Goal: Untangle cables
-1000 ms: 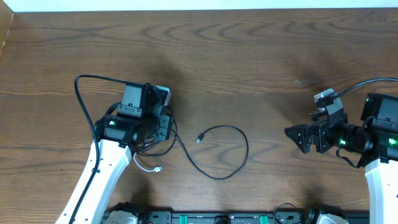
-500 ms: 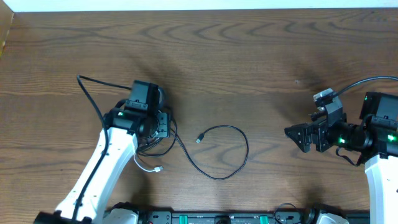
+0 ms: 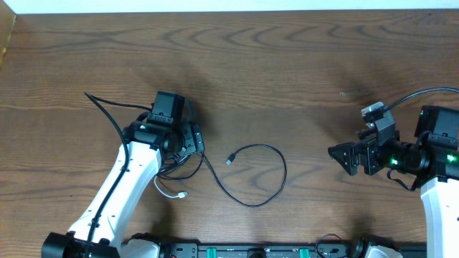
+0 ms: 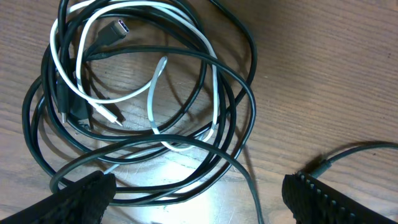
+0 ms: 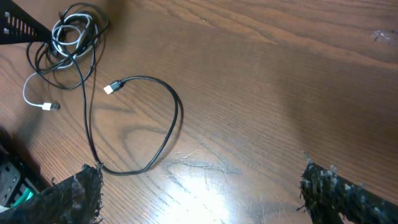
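The cables lie left of centre on the wooden table. A black cable [image 3: 276, 179] runs out in a wide loop to a small plug [image 3: 230, 160]. The rest is coiled with a white cable [image 4: 153, 99] in a tangle [image 5: 68, 34] beneath my left gripper [image 3: 188, 140]. In the left wrist view the left gripper [image 4: 199, 208] is open wide just above the coil, with black strands [image 4: 153, 190] passing between its fingers but not gripped. A white plug end [image 3: 183, 193] trails out toward the front. My right gripper [image 3: 341, 156] is open and holds nothing, far right of the loop.
The left arm's own thick black cable [image 3: 107, 115] arcs out to the left. A rail with green-lit hardware [image 3: 251, 251] runs along the table's front edge. The table's far edge [image 3: 229, 10] is at the top.
The left gripper has opened wide over the coil, and has moved lower. The cables and the right arm have not moved.
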`<action>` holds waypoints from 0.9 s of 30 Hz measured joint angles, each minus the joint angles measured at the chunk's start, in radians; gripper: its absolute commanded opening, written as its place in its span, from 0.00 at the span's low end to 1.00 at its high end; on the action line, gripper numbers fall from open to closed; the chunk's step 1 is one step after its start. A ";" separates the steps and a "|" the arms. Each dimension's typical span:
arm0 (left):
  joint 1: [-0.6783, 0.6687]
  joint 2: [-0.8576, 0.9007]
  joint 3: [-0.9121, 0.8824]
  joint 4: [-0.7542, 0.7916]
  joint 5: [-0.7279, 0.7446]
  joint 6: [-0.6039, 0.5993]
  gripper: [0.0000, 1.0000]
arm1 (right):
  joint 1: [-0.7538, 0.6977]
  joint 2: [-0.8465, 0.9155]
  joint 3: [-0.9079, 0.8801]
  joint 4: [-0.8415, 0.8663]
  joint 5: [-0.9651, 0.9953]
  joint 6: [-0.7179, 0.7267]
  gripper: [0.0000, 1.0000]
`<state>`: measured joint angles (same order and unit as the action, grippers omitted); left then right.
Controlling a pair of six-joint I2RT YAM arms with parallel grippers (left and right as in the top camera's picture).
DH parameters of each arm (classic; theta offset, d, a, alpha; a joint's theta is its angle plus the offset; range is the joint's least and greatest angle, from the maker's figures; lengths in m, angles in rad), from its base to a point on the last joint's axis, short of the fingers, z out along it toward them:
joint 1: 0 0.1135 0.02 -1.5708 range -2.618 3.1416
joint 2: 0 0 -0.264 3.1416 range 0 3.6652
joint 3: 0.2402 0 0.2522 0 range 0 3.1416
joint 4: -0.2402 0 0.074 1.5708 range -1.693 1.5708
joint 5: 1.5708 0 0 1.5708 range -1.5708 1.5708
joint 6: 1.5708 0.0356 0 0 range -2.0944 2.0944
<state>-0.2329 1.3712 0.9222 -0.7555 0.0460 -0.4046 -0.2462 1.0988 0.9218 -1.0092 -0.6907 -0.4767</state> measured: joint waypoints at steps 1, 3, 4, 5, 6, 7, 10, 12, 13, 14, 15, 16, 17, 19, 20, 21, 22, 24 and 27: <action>0.000 0.000 0.000 0.001 0.000 -0.004 0.91 | 0.000 0.000 0.000 0.000 0.000 0.000 0.99; 0.000 0.000 0.000 0.001 0.000 -0.017 0.91 | 0.000 0.000 0.000 0.000 0.000 0.000 0.99; 0.000 0.000 0.000 0.001 0.000 -0.031 0.91 | 0.000 0.000 0.000 0.000 0.000 0.000 0.99; 0.000 0.001 0.000 0.001 0.000 -0.048 0.91 | 0.000 0.000 0.000 0.000 0.000 0.000 0.99; 0.000 0.002 -0.002 0.002 0.000 -0.073 0.91 | 0.000 0.000 0.000 0.000 0.000 0.000 0.99; 0.000 0.004 -0.006 0.003 -0.002 -0.110 0.91 | 0.000 0.000 0.000 0.000 0.000 0.000 0.99; 0.000 0.019 -0.016 0.001 -0.026 -0.188 0.91 | 0.000 0.000 0.000 0.000 0.001 0.000 0.99; 0.000 0.042 -0.019 0.002 -0.050 -0.241 0.91 | 0.000 0.000 0.000 0.000 0.003 0.000 0.99; 0.000 0.051 -0.021 0.004 -0.058 -0.259 0.91 | 0.000 0.000 0.000 0.000 0.003 0.000 0.99; 0.000 0.059 -0.021 0.005 -0.069 -0.277 0.91 | 0.000 0.000 0.000 0.000 0.003 0.000 0.99; 0.000 0.066 -0.023 0.008 -0.080 -0.296 0.91 | 0.000 0.000 0.000 0.000 0.003 0.000 0.99; 0.000 0.072 -0.025 0.013 -0.090 -0.311 0.91 | 0.000 0.000 0.000 0.000 0.003 0.000 0.99; 0.000 0.075 -0.027 0.019 -0.098 -0.324 0.91 | 0.000 0.000 0.000 0.000 0.003 0.000 0.99; 0.000 0.079 -0.027 0.034 -0.107 -0.340 0.91 | 0.000 0.000 0.000 0.000 0.003 0.000 0.99; 0.000 0.080 -0.027 0.041 -0.112 -0.347 0.90 | 0.000 0.000 0.000 0.000 0.003 0.000 0.99; 0.000 0.080 -0.027 0.048 -0.114 -0.352 0.90 | 0.000 0.000 0.000 0.000 0.003 0.000 0.99; 0.000 0.080 -0.027 0.052 -0.116 -0.356 0.90 | 0.000 0.000 0.000 0.000 0.003 0.000 0.99; 0.000 0.080 -0.027 0.057 -0.123 -0.362 0.89 | 0.000 0.000 0.000 0.000 0.003 0.000 0.99; 0.000 0.081 -0.027 0.057 -0.131 -0.369 0.89 | 0.000 0.000 0.000 0.000 0.003 0.000 0.99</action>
<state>-0.2329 1.4525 0.8951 -0.6983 -0.0849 -0.7738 -0.2462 1.0988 0.9218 -1.0092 -0.6872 -0.4767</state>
